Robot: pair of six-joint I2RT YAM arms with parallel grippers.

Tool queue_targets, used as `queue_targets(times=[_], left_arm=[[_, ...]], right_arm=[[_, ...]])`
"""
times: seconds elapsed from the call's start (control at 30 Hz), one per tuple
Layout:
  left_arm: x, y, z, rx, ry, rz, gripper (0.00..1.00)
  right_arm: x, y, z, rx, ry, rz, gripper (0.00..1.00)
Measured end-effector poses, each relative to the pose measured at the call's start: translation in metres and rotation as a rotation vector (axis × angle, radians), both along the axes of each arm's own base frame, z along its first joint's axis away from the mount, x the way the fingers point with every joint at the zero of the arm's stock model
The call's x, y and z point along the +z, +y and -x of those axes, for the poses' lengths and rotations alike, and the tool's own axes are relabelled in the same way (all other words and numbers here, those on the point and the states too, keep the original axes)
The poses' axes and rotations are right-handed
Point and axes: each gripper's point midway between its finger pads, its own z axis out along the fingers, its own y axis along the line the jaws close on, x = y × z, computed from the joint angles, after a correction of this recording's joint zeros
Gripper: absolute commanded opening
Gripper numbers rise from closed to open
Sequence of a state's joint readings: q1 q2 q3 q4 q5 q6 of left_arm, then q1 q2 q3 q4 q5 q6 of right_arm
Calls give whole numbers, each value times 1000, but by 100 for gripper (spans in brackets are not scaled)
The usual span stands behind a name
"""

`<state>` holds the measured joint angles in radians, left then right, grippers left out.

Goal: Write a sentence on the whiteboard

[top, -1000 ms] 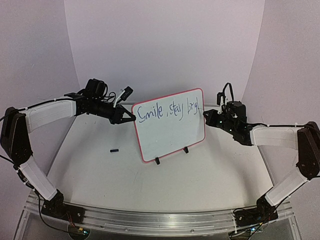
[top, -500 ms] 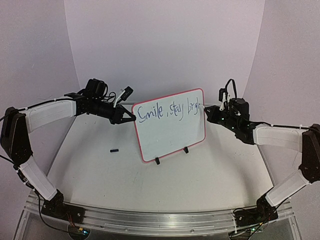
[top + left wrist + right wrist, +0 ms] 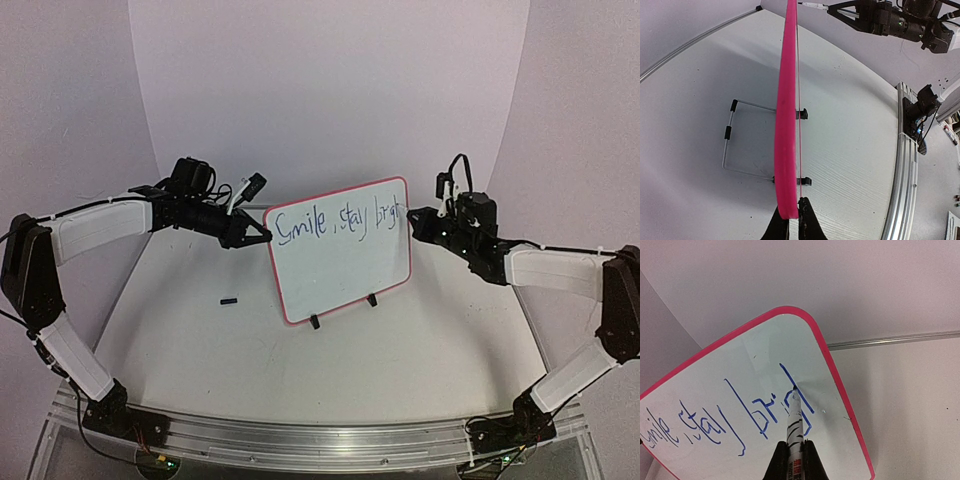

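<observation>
The whiteboard, white with a pink frame, stands tilted on two black clip feet mid-table. Along its top runs the sentence in blue, reading "Smile, stay brig" plus a further letter. My left gripper is shut on the board's left edge; in the left wrist view the whiteboard shows edge-on, pinched by the left gripper. My right gripper is shut on a marker. Its tip touches the whiteboard at the last blue stroke of the sentence. The right gripper sits at the board's upper right edge.
A small black cap lies on the table left of the board. A wire stand props the board from behind. An aluminium rail runs along the near table edge. A curved white backdrop rises behind.
The right gripper with the marker has shifted slightly up and right, and another blue stroke has appeared at the end of the line. The left arm and the board have not moved.
</observation>
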<state>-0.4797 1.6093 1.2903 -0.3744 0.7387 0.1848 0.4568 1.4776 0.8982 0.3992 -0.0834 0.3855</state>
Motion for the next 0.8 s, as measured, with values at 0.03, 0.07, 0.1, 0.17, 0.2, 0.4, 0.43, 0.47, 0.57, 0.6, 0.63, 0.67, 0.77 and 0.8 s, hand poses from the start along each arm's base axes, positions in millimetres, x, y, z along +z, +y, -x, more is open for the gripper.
queue_targets(times=[0.03, 0.07, 0.1, 0.17, 0.2, 0.4, 0.43, 0.47, 0.57, 0.6, 0.63, 0.67, 0.77, 0.8], left_arm=[[0, 0, 0, 0, 0, 0, 0], [0, 0, 0, 0, 0, 0, 0], [0, 0, 0, 0, 0, 0, 0], [0, 0, 0, 0, 0, 0, 0], [0, 0, 0, 0, 0, 0, 0], [0, 0, 0, 0, 0, 0, 0], [0, 0, 0, 0, 0, 0, 0], [0, 0, 0, 0, 0, 0, 0], [0, 0, 0, 0, 0, 0, 0], [0, 0, 0, 0, -1, 0, 0], [0, 0, 0, 0, -1, 0, 0], [0, 0, 0, 0, -1, 0, 0], [0, 0, 0, 0, -1, 0, 0], [0, 0, 0, 0, 0, 0, 0]], right_arm=[[-1, 0, 0, 0, 1, 1, 0], [-2, 0, 0, 0, 3, 2, 0], [-2, 0, -1, 0, 4, 2, 0], [-4, 1, -1, 0, 7, 4, 0], [-4, 1, -1, 0, 9, 5, 0], [-6, 0, -2, -6, 13, 8, 0], [-6, -1, -2, -8, 13, 8, 0], [-6, -2, -2, -14, 13, 10, 0], [-6, -3, -3, -24, 12, 13, 0], [-6, -4, -3, -28, 12, 14, 0], [-6, -5, -4, -32, 11, 14, 0], [-6, -5, -4, -35, 12, 16, 0], [-5, -5, -5, -37, 11, 16, 0], [-4, -5, -5, -37, 11, 16, 0]])
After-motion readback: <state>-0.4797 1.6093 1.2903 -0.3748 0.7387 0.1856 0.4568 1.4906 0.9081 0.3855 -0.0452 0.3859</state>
